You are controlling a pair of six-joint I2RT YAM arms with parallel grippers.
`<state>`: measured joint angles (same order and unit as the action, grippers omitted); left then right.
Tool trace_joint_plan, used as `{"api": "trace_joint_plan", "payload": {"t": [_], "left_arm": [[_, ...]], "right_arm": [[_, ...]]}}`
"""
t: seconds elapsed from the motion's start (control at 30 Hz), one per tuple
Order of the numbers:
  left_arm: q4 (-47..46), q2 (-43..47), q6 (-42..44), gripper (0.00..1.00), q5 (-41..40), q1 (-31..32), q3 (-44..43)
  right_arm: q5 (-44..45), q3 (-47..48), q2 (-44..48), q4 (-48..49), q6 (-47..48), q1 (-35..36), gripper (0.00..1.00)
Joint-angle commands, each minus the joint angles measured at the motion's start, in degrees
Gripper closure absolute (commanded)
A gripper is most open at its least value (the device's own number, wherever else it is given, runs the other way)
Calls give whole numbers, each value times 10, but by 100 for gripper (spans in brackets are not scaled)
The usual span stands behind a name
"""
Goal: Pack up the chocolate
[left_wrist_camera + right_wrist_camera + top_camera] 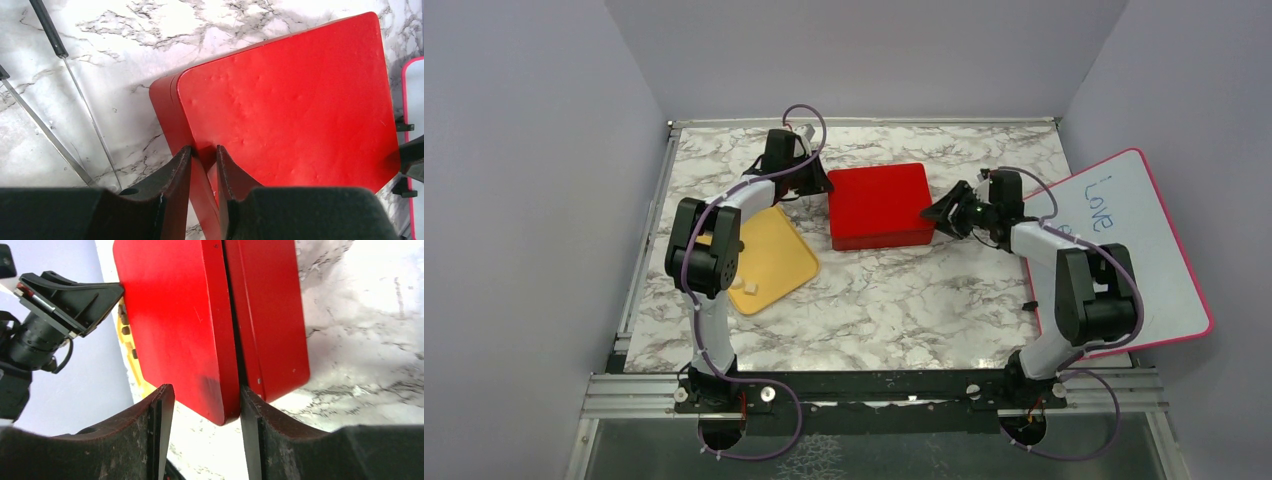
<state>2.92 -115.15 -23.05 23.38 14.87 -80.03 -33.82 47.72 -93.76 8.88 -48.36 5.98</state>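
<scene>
My left tool (200, 165) pinches the left edge of the closed red rectangular box (879, 205). My right tool (205, 400) stands spread around the opposite corner, gripping nothing. If I lift now, the box may tilt or skid across the marble desk (904, 300) into the flat yellow tray (779, 255) holding the chocolate (743, 287). I count one box, one tray, and two pale pieces of chocolate; any dark ones are too small to count.

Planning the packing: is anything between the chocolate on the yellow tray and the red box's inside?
Yes: the lid is on the red box, closing it. The chocolate lies on the yellow tray beside it.
</scene>
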Motion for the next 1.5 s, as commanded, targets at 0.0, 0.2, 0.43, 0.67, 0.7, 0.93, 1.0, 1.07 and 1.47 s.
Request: {"api": "trace_joint_plan", "payload": {"t": [0.0,0.2,0.43,0.67,0.7,0.93,1.0,1.07,1.47], "left_arm": [[13,-13,20,75,-4,6,-14],[14,-16,18,67,-6,8,-15],[18,-16,17,62,-5,9,-19],[23,-15,17,53,-1,10,-35],[24,-15,16,52,-1,10,-38],[39,-27,18,43,-16,10,-57],[38,-29,18,42,-20,10,-58],[37,-32,18,42,-21,10,-60],[36,-35,18,37,-44,10,-84]], "right_arm": [[75,-5,47,-84,58,-2,44],[107,9,74,-129,83,-2,40],[111,51,53,-122,117,-2,39],[119,111,7,-151,150,-2,39],[122,119,3,-154,154,-2,39],[123,153,-37,-156,187,-1,39],[121,159,-46,-152,191,-2,39],[117,166,-54,-147,193,-2,40],[114,243,-94,-158,241,-2,42]]}}
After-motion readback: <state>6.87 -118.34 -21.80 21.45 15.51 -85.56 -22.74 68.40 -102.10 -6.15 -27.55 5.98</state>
